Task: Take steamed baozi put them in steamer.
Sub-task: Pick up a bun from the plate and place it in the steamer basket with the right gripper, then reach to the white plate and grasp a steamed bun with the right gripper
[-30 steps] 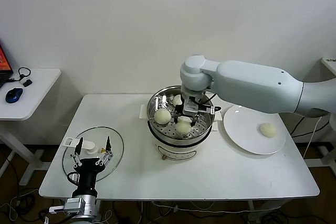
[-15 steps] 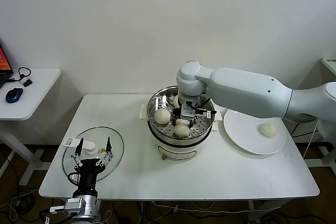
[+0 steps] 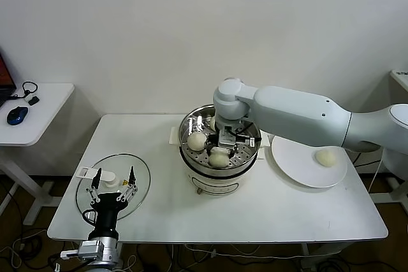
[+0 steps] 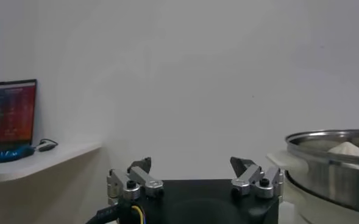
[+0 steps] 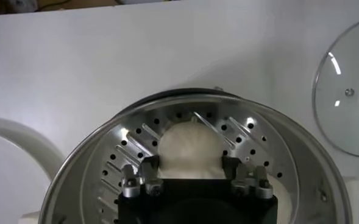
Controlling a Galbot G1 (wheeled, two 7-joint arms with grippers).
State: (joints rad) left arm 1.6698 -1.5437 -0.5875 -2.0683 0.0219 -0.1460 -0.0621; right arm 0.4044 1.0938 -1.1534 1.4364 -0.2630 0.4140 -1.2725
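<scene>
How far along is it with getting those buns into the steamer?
A bun already sits in the steamer. More may hide under the arm. The right gripper is down inside, open around a second bun resting on the tray. A last bun waits on the plate. The left gripper idles, open, above the glass lid.

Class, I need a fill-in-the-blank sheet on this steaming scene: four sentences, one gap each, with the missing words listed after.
1. The one pale cream bun still outside the pot lies on the flat white ____.
2. The right claw hangs inside the shiny round steel steamer, jaws either side of a ____.
3. The left claw waits with fingers spread above the round glass ____.
4. On the small side table lies a blue computer ____.

Missing words: plate; bun; lid; mouse
</scene>
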